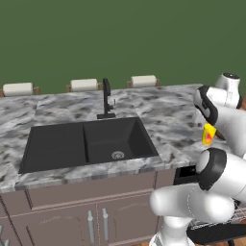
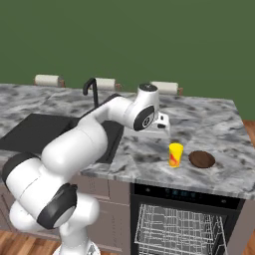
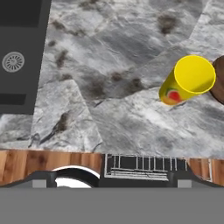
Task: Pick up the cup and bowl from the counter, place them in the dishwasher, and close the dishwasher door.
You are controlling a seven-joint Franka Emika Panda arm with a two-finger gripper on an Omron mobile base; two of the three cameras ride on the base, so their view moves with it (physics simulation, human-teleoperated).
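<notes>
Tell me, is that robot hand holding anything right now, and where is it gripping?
Nothing is held. The cup and the bowl both stand on the counter, apart from the gripper hovering above.

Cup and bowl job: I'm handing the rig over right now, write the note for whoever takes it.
Gripper: over the counter left of the cup, holding nothing; jaw state can't be judged.
Cup: upright on the counter near its front edge, above the dishwasher.
Bowl: on the counter just right of the cup.
Dishwasher: open, white rack visible and bare.
Done: nothing loaded.
Left: load cup, load bowl, close the door.
</notes>
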